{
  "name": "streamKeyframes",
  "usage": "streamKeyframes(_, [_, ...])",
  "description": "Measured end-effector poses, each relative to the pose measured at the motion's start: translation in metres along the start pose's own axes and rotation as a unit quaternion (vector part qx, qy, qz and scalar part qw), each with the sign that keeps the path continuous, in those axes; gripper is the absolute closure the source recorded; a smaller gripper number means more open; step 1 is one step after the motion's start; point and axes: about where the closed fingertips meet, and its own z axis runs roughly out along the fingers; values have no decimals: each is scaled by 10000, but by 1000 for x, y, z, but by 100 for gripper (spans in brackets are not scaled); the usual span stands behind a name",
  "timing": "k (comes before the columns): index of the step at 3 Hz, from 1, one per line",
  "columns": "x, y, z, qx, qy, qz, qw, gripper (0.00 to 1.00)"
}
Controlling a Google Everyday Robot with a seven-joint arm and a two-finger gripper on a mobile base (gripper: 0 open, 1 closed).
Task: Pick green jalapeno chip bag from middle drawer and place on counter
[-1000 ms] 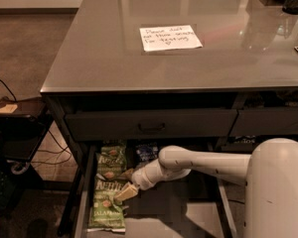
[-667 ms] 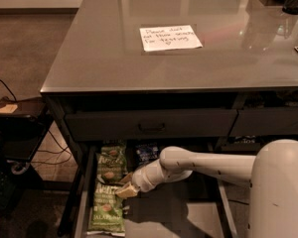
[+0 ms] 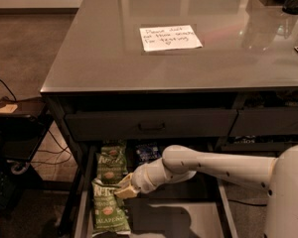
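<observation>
Camera view
Gripper: the small beige gripper (image 3: 125,190) on the rounded white arm (image 3: 213,165) is low inside the open drawer and points to the picture's left.
Grip: it is closed on the bag; its tip touches the bag's upper right corner.
Task's thing: the small glossy green jalapeno chip bag (image 3: 108,209) lies flat, just below and left of the gripper.
Long axis: it runs from the gripper toward the picture's bottom, with the pale lettering at the near end.
Material: thin, shiny, wrinkled film; I judge it soft and slippery to pinch.
Neighbours: a second green bag (image 3: 111,161) lies just above the gripper, and a small dark blue bag (image 3: 148,152) up and right of it.
Drawer: the wide, shallow, dark grey middle drawer (image 3: 198,224) has a smooth, lighter floor under the gripper.
Counter: the large, flat, glossy grey counter (image 3: 114,58) is well above the gripper and bears a white paper note (image 3: 170,37).
</observation>
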Motion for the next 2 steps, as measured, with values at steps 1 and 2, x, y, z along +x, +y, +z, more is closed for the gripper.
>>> streamKeyframes(1, [-20, 13, -28, -51, -371, -83, 9993, 100])
streamKeyframes(2, [-38, 15, -86, 70, -704, -144, 9974, 100])
